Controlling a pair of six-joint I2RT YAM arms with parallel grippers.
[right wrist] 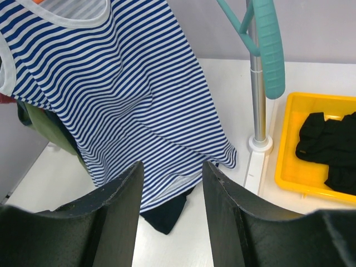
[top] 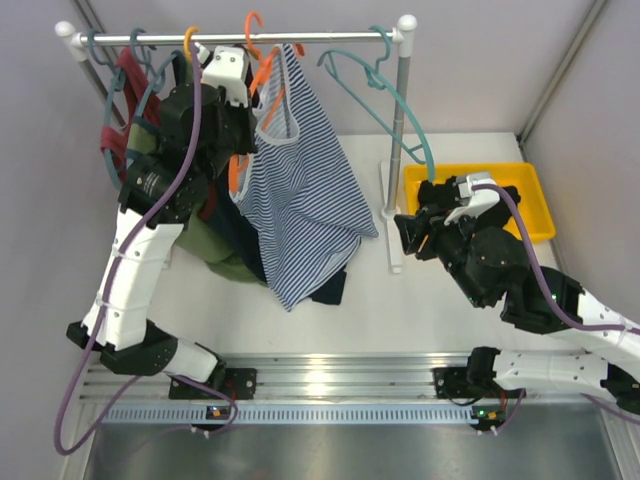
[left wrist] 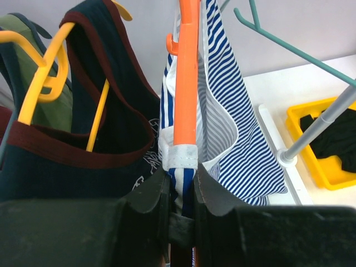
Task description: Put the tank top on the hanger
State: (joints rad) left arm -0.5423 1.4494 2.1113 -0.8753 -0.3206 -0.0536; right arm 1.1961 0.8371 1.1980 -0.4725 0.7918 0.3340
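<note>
over the white table (top: 430,310), left gripper (left wrist: 182,178) clamps hanger (left wrist: 185,83) and tank top (left wrist: 225,94) together; right gripper (right wrist: 171,172) gapes, touching neither.

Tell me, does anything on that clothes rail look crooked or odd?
Yes. The orange hanger is steeply tilted rather than level, so the striped tank top drapes off it askew, fanning out to one side. The left tool pinches the hanger and the top's pale trim together.

We list: the hanger (left wrist: 185,83), hook lost past the top edge, lower end buried between the fingers of the left gripper (left wrist: 182,186); the black garment (right wrist: 328,147), cut by the right edge; the navy top (left wrist: 83,181), print too covered to read.
</note>
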